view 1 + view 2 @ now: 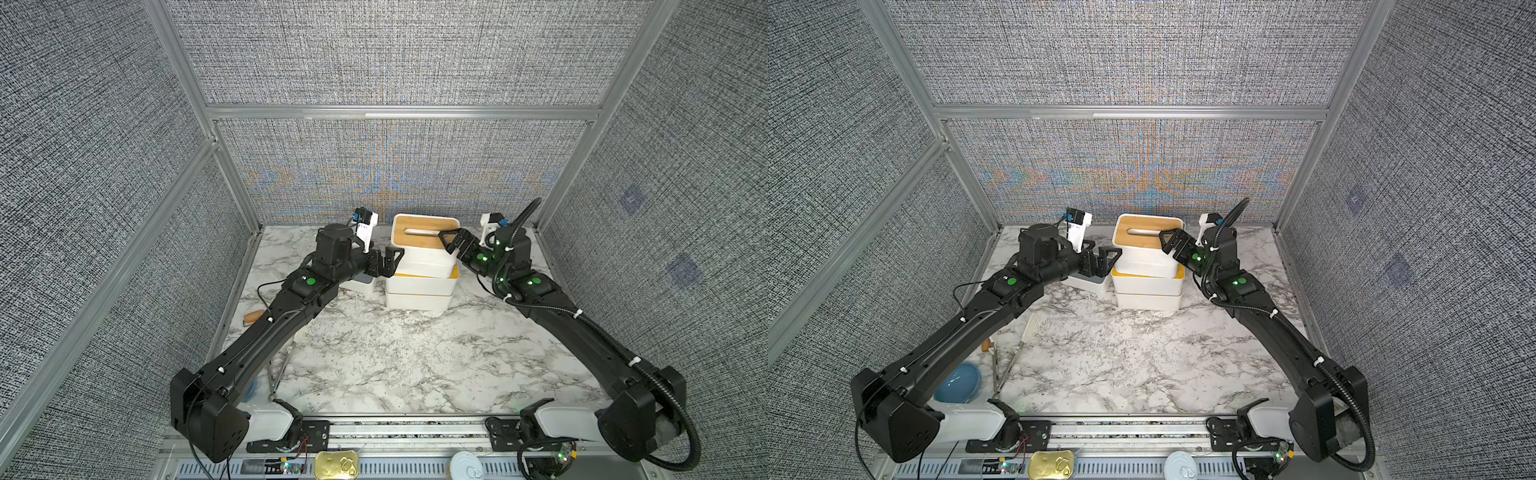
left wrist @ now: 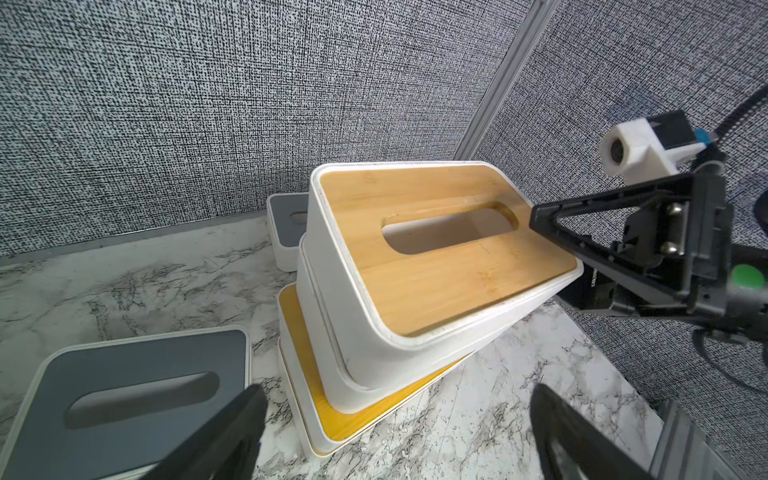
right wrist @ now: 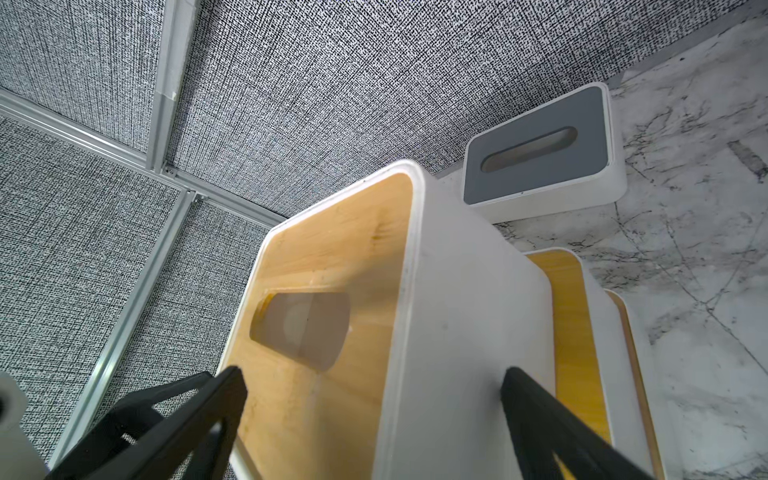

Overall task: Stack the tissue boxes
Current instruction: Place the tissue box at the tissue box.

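The left end effector [image 1: 394, 261] hangs with its jaws spread as wide as they go and nothing between them, just beside the left end of the stack [image 1: 419, 286] at the back of the worktop [image 1: 415, 365]. The right end effector [image 1: 445, 243] is equally wide and straddles the right end of the top box [image 1: 419, 232], one jaw over the bamboo lid and one by the white wall. No clamp shows, though I cannot tell whether a tip touches. Four bamboo- or yellow-lidded tissue boxes are piled here, the top one a little skewed on those beneath. Two grey-lidded ones remain on the worktop. The near grey box [image 2: 124, 374] lies below and slightly outward of the left end effector, just beside the stack's foot, with its long axis roughly parallel to the stack's. The left arm is plainly the nearer and would probably have to come down and back. The far grey box [image 3: 540, 145] sits behind the stack, close to the back wall. No brand or label shows on any box, and the dark marks on the left wrist's camera mount [image 1: 368, 226] are too small to read.
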Available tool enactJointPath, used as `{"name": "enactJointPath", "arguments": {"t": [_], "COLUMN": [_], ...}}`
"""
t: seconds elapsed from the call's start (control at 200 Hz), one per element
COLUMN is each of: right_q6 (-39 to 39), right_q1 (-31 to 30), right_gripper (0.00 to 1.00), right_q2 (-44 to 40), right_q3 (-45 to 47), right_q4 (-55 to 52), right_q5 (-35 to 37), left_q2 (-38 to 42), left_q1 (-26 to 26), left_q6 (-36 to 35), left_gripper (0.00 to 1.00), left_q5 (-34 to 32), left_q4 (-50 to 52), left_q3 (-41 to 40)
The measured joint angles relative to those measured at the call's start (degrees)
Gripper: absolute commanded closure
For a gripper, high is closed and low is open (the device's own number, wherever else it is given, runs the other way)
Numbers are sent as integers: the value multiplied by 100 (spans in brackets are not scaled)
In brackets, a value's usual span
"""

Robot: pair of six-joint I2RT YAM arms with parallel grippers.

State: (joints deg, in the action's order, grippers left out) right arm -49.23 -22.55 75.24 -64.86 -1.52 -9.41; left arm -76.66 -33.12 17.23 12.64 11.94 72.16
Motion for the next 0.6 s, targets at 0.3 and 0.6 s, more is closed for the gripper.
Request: {"name": "enactJointPath", "arguments": {"t": [0.3, 0.6], "right_q6": [50, 286], "right_q1": [-4, -28], "right_gripper": [1, 1], "right_q2": [-59, -721], "right_q3": [-39, -264], "right_q4": [-22, -562], "right_q5": [103, 415], "left_q2": [37, -85], "left_q1": [52, 876], "left_q6": [-68, 81], "left_gripper": [1, 1], "left_q5": [37, -688], "left_q4": [11, 179], "left_q3": [-68, -164]}}
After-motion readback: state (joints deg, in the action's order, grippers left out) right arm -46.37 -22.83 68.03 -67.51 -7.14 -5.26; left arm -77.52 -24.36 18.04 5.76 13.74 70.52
